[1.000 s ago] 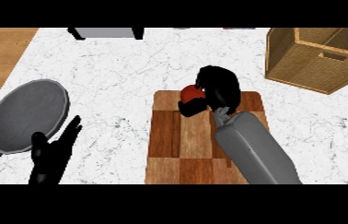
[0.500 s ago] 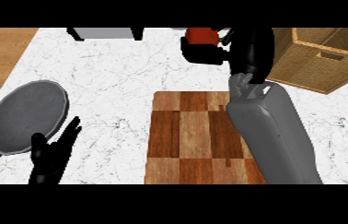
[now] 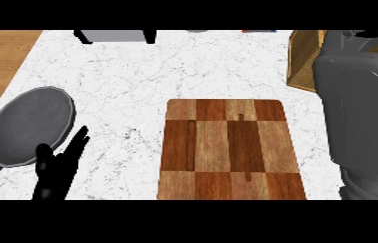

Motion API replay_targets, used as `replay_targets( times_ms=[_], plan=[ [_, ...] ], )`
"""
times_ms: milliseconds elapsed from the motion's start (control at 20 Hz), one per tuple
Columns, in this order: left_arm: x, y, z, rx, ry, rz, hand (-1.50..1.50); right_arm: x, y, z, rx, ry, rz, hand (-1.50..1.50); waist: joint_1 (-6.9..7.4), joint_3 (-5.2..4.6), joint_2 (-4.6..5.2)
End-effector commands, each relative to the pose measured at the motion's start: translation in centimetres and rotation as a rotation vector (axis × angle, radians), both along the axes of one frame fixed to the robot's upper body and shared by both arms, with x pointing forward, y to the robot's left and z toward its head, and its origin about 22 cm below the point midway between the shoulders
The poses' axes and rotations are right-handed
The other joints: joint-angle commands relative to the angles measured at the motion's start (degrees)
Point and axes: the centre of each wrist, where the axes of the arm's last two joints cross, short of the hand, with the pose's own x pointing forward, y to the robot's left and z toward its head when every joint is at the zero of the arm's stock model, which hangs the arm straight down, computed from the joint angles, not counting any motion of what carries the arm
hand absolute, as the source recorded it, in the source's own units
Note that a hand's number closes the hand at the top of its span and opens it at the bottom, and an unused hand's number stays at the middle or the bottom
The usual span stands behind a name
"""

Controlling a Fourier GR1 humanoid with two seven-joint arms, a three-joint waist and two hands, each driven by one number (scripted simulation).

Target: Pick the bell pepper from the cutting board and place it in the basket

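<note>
A white marbled worktop (image 3: 148,82) carries a round grey plate (image 3: 33,124) near its left edge and a grey box-like object with black ends (image 3: 114,35) at its far edge, with wooden floor (image 3: 15,52) beyond the left side.

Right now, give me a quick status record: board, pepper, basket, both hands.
cutting board: bare, nothing on it
bell pepper: not visible in the head view
basket: top right, mostly hidden behind right forearm
right hand: not in view
left hand: open, resting at lower left beside grey plate
</note>
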Motion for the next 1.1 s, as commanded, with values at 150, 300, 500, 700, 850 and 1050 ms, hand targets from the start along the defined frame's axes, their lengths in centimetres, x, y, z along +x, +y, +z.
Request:
replay_targets(
  times_ms=[150, 300, 500, 700, 850, 1050],
  plan=[
    [1.0, -0.5, -1.1, -0.050, 0.094, -0.003, 0.00, 2.2, -5.4, 3.7, 0.025, 0.036, -0.094, 1.50, 0.09, -0.79, 0.70],
    [-0.2, -0.4, -2.4, -0.026, 0.100, -0.009, 0.00, 3.2, -7.7, 2.3, 0.000, 0.079, -0.124, 1.50, 0.11, -0.80, 0.75],
    [-0.1, -0.5, -2.0, -0.040, 0.090, -0.007, 0.00, 5.0, -9.1, 1.3, -0.028, 0.084, -0.142, 1.50, 0.72, -0.80, 0.84],
    [0.1, -0.5, -1.6, -0.022, 0.095, -0.006, 0.00, 5.2, -14.0, 0.5, -0.022, 0.101, -0.127, 1.50, 0.44, -0.75, 0.80],
    [0.9, -0.3, -2.8, -0.023, 0.092, -0.008, 0.00, 6.3, -13.8, -0.9, 0.050, 0.094, -0.108, 1.50, 0.35, -0.79, 0.95],
    [-1.0, -2.6, -2.2, -0.026, 0.084, -0.032, 0.00, 7.7, -14.8, -4.3, 0.111, 0.079, -0.125, 1.50, 1.54, -0.72, 1.05]
  ],
)
